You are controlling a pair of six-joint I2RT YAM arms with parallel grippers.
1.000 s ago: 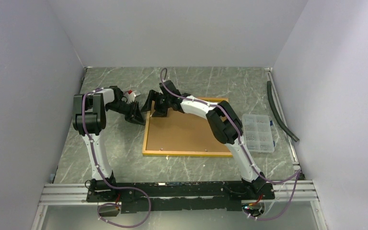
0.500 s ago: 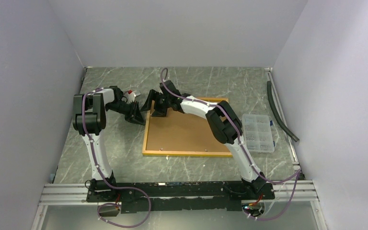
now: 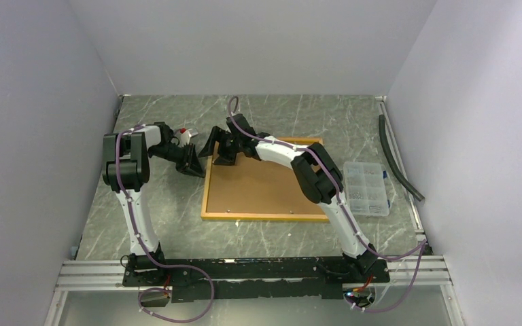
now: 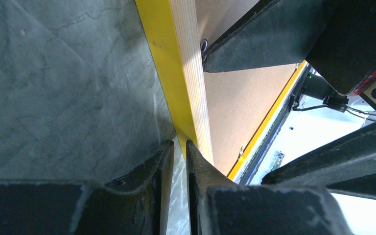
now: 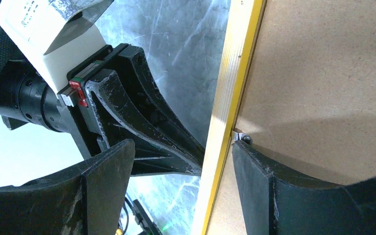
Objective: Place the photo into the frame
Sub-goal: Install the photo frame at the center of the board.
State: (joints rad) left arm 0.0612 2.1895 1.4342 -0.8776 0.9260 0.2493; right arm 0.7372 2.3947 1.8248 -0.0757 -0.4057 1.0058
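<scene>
The frame [image 3: 206,193] lies face down on the table, its yellow border around a brown backing board [image 3: 262,187]. The photo is not in view. My left gripper [image 3: 194,166] is at the frame's left edge near the far corner. In the left wrist view its fingers [image 4: 178,144] are nearly together with nothing between them, one tip against the frame's [image 4: 176,63] outer side. My right gripper [image 3: 219,151] is open and straddles that same edge [image 5: 230,83]. One finger [image 5: 274,191] rests on the board [image 5: 323,73] beside a small metal clip [image 5: 242,137], and the other is outside the frame.
A clear plastic compartment box [image 3: 366,189] stands just right of the frame. A black hose [image 3: 397,159] lies along the right wall. White walls close in the left, back and right. The arms' rail [image 3: 258,268] runs along the near edge.
</scene>
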